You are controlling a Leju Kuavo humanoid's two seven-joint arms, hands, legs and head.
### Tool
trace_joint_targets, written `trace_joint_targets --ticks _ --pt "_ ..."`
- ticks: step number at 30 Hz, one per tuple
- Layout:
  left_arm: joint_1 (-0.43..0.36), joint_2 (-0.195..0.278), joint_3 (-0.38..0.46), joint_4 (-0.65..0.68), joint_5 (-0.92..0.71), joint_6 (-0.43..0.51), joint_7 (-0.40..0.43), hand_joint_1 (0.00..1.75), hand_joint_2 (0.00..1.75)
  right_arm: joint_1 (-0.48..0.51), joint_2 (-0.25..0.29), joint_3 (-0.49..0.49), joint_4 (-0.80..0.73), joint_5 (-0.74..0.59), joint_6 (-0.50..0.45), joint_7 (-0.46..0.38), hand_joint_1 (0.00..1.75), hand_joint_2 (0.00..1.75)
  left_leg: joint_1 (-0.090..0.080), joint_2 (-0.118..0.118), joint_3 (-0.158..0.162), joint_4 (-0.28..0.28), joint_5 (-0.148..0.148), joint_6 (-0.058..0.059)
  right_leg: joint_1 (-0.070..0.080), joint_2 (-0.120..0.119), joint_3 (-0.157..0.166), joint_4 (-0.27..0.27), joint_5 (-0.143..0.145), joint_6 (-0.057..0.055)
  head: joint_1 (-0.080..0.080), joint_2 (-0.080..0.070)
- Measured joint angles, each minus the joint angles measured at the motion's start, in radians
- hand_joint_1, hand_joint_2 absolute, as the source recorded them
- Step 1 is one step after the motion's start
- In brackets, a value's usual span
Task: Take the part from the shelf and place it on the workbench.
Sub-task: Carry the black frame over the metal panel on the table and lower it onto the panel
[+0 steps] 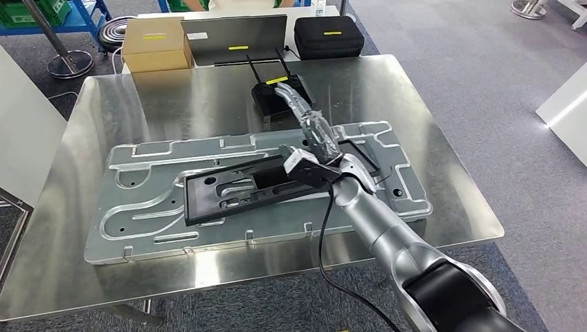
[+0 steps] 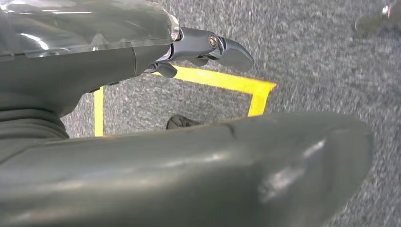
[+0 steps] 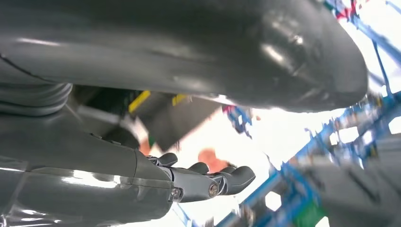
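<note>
We look down on a steel workbench (image 1: 83, 256) with a big grey metal plate (image 1: 138, 207) lying flat across its middle. On that plate rests the part (image 1: 228, 194), a dark rectangular frame with cut-outs, tilted a little so its long side runs from about 8 o'clock to 2 o'clock. Our right arm comes in from 5 o'clock, and the right hand (image 1: 315, 128) sits just past the part's 2 o'clock end, over the plate, fingers stretched out straight and close together, holding nothing (in the wrist view its fingers (image 3: 208, 182) likewise hold nothing). Whether the palm touches the plate, we cannot tell.

At 12 o'clock from the hand a small black box with two antennas (image 1: 277, 93) stands on the workbench. Beyond the table edge lie a cardboard box (image 1: 156, 43), a grey laptop (image 1: 235, 38) and a black case (image 1: 329, 34).

The left hand (image 2: 208, 47) hangs over grey carpet with yellow tape (image 2: 227, 82), fingers loosely bent, grasping nothing
</note>
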Motion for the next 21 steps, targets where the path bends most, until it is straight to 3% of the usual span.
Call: trace_joint_targets --ticks 1,2,3,6,8,11,13,15,16,17,18,21 --pt "0.001 0.0 0.003 0.0 0.003 0.002 0.0 0.0 0.0 0.026 -0.022 -0.004 -0.053 -0.022 -0.02 0.0 0.0 0.0 -0.001 -0.001 0.001 0.0 -0.001 0.001 0.0 0.0 -0.026 0.047 -0.011 0.001 0.0 0.0" --pt "0.003 0.0 0.006 0.0 0.005 0.004 0.0 0.0 0.0 0.054 -0.042 -0.01 -0.104 -0.04 -0.036 0.0 0.0 0.0 -0.002 -0.002 0.002 0.0 -0.002 0.002 0.0 0.0 -0.035 0.058 -0.002 -0.001 0.0 0.0" --pt "0.005 0.0 0.008 0.0 0.007 0.005 -0.001 0.0 0.0 0.08 -0.063 -0.018 -0.16 -0.059 -0.05 0.0 0.0 0.0 -0.004 -0.004 0.004 0.0 -0.003 0.003 0.001 0.0 -0.025 0.028 0.025 -0.006 0.0 0.0" --pt "0.008 -0.004 0.011 0.001 0.008 0.005 -0.004 0.0 0.0 0.121 -0.108 -0.038 -0.295 -0.095 -0.065 0.0 0.0 0.0 -0.012 -0.004 0.009 0.0 -0.007 0.0 0.012 -0.001 0.066 -0.176 0.122 -0.033 0.0 0.0" --pt "0.006 -0.006 0.014 0.001 0.009 0.005 -0.005 0.0 0.0 0.135 -0.124 -0.045 -0.352 -0.1 -0.066 0.0 0.0 0.0 -0.013 -0.001 0.01 -0.002 -0.01 -0.007 0.019 -0.002 0.091 -0.234 0.136 -0.044 0.0 0.0" --pt "0.005 -0.006 0.016 0.001 0.009 0.005 -0.006 0.0 0.0 0.156 -0.138 -0.053 -0.408 -0.101 -0.066 0.0 0.0 0.0 -0.014 0.002 0.012 0.002 -0.018 -0.022 0.013 -0.004 0.099 -0.25 0.143 -0.048 0.0 0.0" --pt "0.005 -0.007 0.016 0.001 0.009 0.005 -0.006 0.0 0.0 0.161 -0.142 -0.057 -0.431 -0.102 -0.066 0.0 0.0 0.0 -0.013 0.003 -0.014 0.066 -0.061 -0.031 0.006 -0.005 0.107 -0.263 0.149 -0.054 0.0 0.0" --pt "0.006 -0.007 0.017 0.001 0.009 0.005 -0.006 0.0 0.0 0.169 -0.144 -0.057 -0.443 -0.102 -0.065 0.0 0.0 0.0 -0.01 0.003 -0.073 0.198 -0.126 -0.039 0.008 -0.006 0.108 -0.263 0.148 -0.058 0.0 0.0" --pt "0.006 -0.007 0.017 0.001 0.009 0.005 -0.006 0.0 0.0 0.174 -0.145 -0.057 -0.447 -0.102 -0.064 0.0 0.0 0.0 -0.008 0.003 -0.101 0.254 -0.145 -0.041 0.009 -0.006 0.107 -0.262 0.148 -0.058 0.0 0.0" --pt "0.007 -0.007 0.017 0.001 0.009 0.005 -0.006 0.0 0.0 0.181 -0.147 -0.058 -0.452 -0.104 -0.067 0.0 0.0 0.0 -0.007 0.003 -0.114 0.28 -0.146 -0.044 0.009 -0.006 0.107 -0.26 0.147 -0.058 0.0 0.0" --pt "0.007 -0.007 0.017 0.001 0.009 0.005 -0.006 0.0 0.0 0.189 -0.15 -0.059 -0.461 -0.106 -0.072 0.0 0.0 0.0 -0.006 0.003 -0.107 0.262 -0.126 -0.045 0.008 -0.005 0.107 -0.257 0.145 -0.057 0.0 0.0" --pt "0.006 -0.006 0.017 0.001 0.013 0.005 -0.01 0.0 0.0 0.219 -0.166 -0.079 -0.525 -0.114 -0.121 0.0 0.0 0.0 -0.006 0.004 -0.012 0.066 -0.033 -0.041 0.007 -0.005 0.106 -0.241 0.135 -0.046 0.0 0.0"
